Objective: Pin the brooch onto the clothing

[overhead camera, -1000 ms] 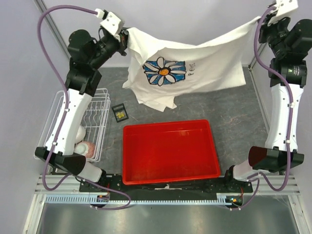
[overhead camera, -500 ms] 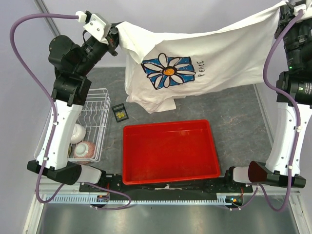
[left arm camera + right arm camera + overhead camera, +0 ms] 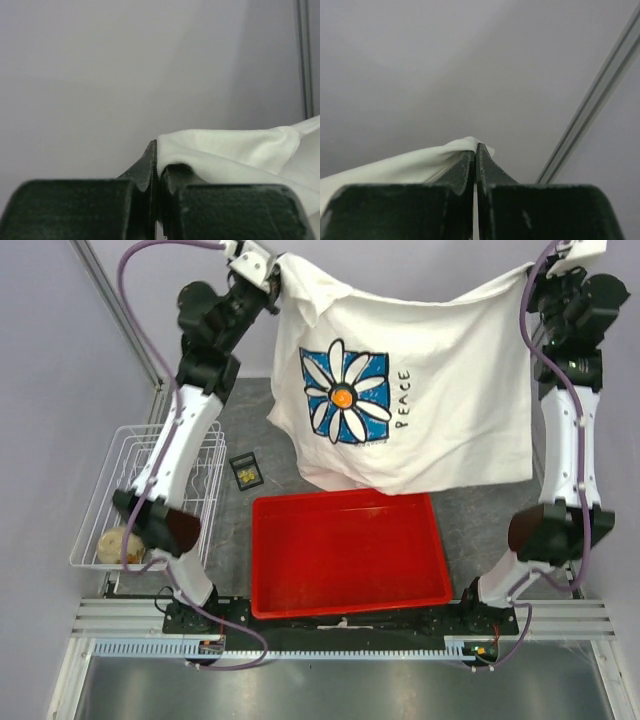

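left gripper [image 3: 272,278]: I see it clamped on one top corner of the T-shirt [image 3: 440,370].
right gripper [image 3: 538,276]: pinched tight on the other top corner.
T-shirt: white, blue daisy print, hanging spread between both grippers.
brooch [image 3: 248,475]: gold speck in the black tray [image 3: 236,461], well apart from the fingers.

The brooch [image 3: 248,475] on the black tray [image 3: 238,462] is too small to show its shape.

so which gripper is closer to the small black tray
Left. The left gripper holds the T-shirt corner above the black tray, only slightly to its right; the right gripper holds the opposite corner, far off to the tray's right.
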Controlling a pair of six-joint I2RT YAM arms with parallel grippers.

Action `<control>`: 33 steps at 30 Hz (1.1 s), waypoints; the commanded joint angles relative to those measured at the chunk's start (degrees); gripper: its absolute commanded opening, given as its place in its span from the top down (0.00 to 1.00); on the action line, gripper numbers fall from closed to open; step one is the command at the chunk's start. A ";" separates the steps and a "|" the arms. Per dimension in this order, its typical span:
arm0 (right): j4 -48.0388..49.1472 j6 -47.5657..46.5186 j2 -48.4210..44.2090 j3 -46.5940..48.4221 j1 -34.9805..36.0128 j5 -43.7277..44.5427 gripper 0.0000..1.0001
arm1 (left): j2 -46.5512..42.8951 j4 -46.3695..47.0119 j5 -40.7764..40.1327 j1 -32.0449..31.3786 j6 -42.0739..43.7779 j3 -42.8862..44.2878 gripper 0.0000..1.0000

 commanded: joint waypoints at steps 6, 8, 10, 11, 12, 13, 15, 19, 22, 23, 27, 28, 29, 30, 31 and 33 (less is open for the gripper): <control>8.80 13.11 22.66 28.41 1.71 3.16 1.00 | 31.87 16.53 -7.68 0.90 1.01 43.58 0.98; 11.77 15.31 24.62 35.78 1.62 5.88 1.00 | 26.97 21.79 -4.86 0.98 0.93 37.57 0.98; 15.55 17.42 23.23 34.70 1.62 7.57 1.00 | 23.01 28.14 -2.06 1.51 1.98 32.35 0.98; 20.27 17.87 20.09 32.25 1.62 7.22 1.00 | 22.82 28.49 -1.26 1.69 2.42 33.04 0.98; 23.02 18.57 18.40 29.27 1.62 5.82 1.00 | 22.73 29.54 -0.21 2.56 2.95 33.75 0.98; 25.74 18.66 16.99 24.54 1.97 4.24 1.00 | 22.82 29.64 0.76 3.18 3.21 33.84 0.98; 24.90 17.09 14.70 20.91 2.59 0.82 1.00 | 22.73 29.03 2.00 4.93 1.91 31.92 0.98; 25.15 12.17 10.66 1.97 2.77 -2.88 1.00 | 18.35 30.93 6.21 6.52 0.14 15.43 0.98; 24.63 5.32 7.58 -10.52 2.42 -5.52 1.00 | 13.34 33.15 10.78 6.87 0.93 -1.45 0.98; 24.19 1.91 6.27 -13.28 2.15 -7.01 1.00 | 11.94 33.42 11.40 6.96 0.93 -5.32 0.98; 21.47 -6.17 2.75 -25.67 1.10 -13.87 1.00 | 4.65 32.54 17.63 7.22 3.56 -26.38 0.97; 19.55 -7.78 2.13 -29.52 0.92 -14.14 1.00 | 3.50 31.41 19.04 7.40 4.44 -29.23 0.97; 18.14 -9.36 1.17 -30.87 0.83 -16.14 1.00 | 2.44 30.18 20.27 7.58 5.40 -31.96 0.97; 16.56 -12.42 0.90 -32.01 0.66 -16.43 1.00 | 1.30 29.82 20.98 7.75 6.28 -36.77 0.96; 15.24 -13.06 0.55 -34.20 0.48 -16.43 1.00 | -0.10 28.95 21.25 7.84 6.55 -38.47 0.96; 13.83 -15.08 0.28 -35.88 0.22 -17.39 1.00 | -1.17 24.22 22.65 7.93 8.65 -41.46 0.96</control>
